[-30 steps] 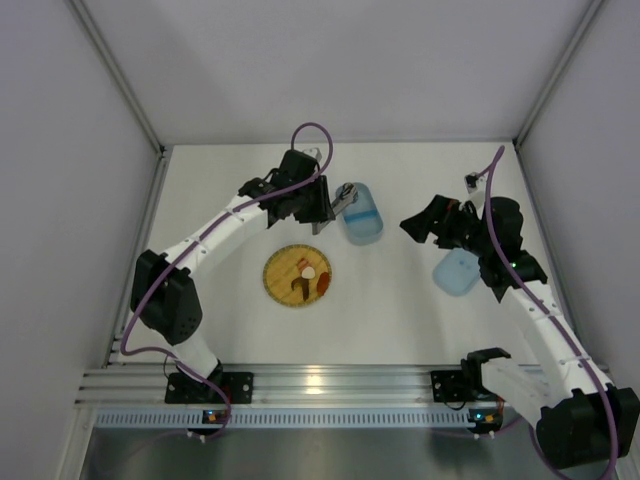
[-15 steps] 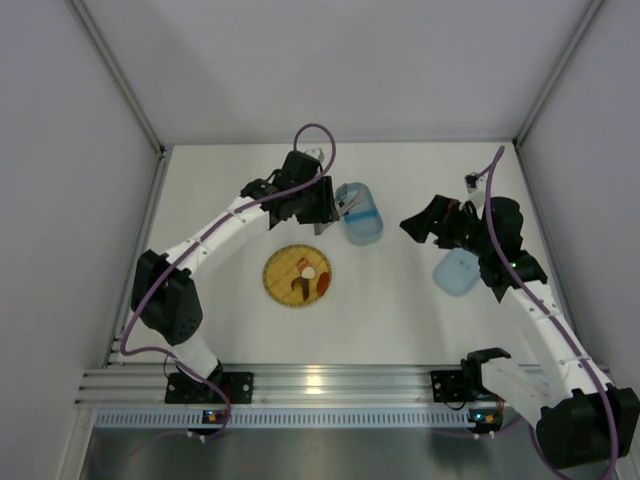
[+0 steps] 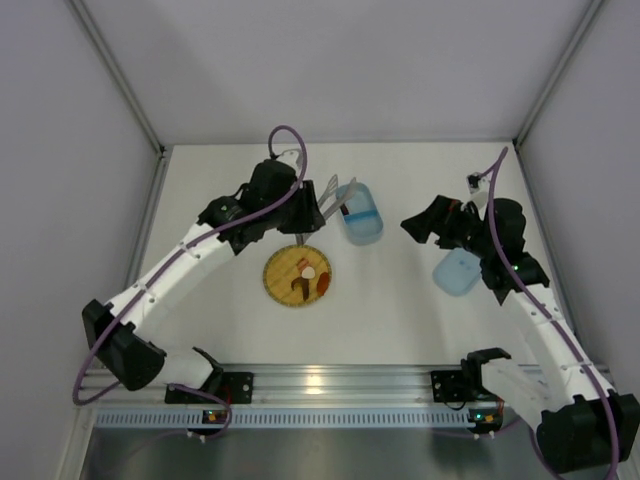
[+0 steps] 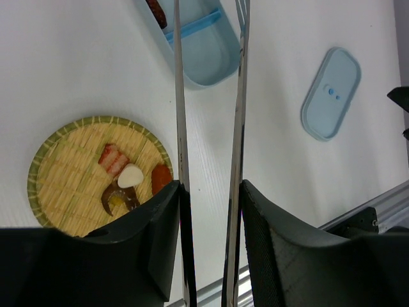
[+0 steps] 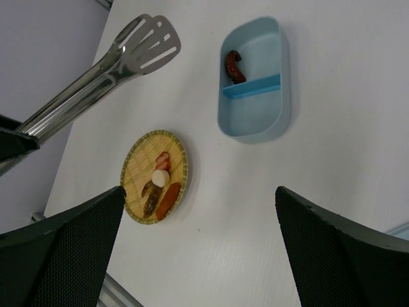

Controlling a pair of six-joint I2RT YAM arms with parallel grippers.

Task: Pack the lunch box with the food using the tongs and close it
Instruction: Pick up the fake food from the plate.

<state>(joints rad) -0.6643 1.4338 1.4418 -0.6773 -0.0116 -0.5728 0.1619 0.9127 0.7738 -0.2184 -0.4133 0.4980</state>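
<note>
Tongs (image 4: pixel 238 128) run lengthwise from left gripper (image 4: pixel 209 192) toward lunch box (image 4: pixel 208 54)

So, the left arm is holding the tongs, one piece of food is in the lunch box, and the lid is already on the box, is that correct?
Not quite: the lid is off, lying on the table apart from the open lunch box, as the left wrist view shows. The rest holds.
</note>
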